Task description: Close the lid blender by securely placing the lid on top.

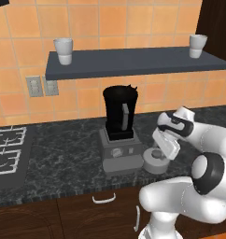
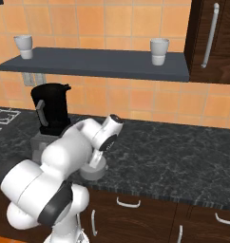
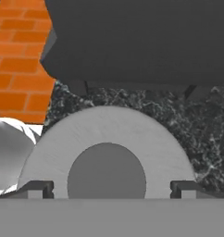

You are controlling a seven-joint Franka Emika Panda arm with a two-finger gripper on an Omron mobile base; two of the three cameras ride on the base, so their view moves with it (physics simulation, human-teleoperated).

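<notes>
- Hovering low over lid (image 1: 156, 161), gripper (image 3: 112, 187) pointed down at it, just right of blender (image 1: 120, 135) in left base view.
- Spread wide: finger tips (image 3: 40, 187) at either side of lid rim in hand view, raised knob (image 3: 107, 169) centred between them; no contact visible, nothing held.
- Sitting flat on dark marbled counter (image 1: 63, 158): lid, knob up, beside blender's boxy grey base (image 1: 119, 156), near counter's front edge.
- Seen from right base view: lid (image 2: 94, 172) partly hidden behind white arm, just below wrist; touching blender base or only close, cannot tell.
- Standing upright on counter: blender, black tapered jar (image 1: 119, 112) with grey handle strip facing front, top open, round dial (image 1: 117, 152) on front of base.
- Looming across top of hand view: blender base (image 3: 141, 41) as dark grey block, marbled counter between it and lid.
- Behind blender: orange tiled wall (image 1: 87, 28), grey shelf (image 1: 133, 63) above jar, one white cup (image 1: 64, 50) toward left end, another white cup (image 1: 197, 45) toward right end.
- Left of blender: stove grates (image 1: 7, 149) at counter edge, wall outlets (image 1: 41, 86) under shelf.
- Below counter: dark wood drawers with white handles (image 1: 104, 200).
- Upper right in right base view: dark cabinet (image 2: 212, 38) with long pale handle.
</notes>
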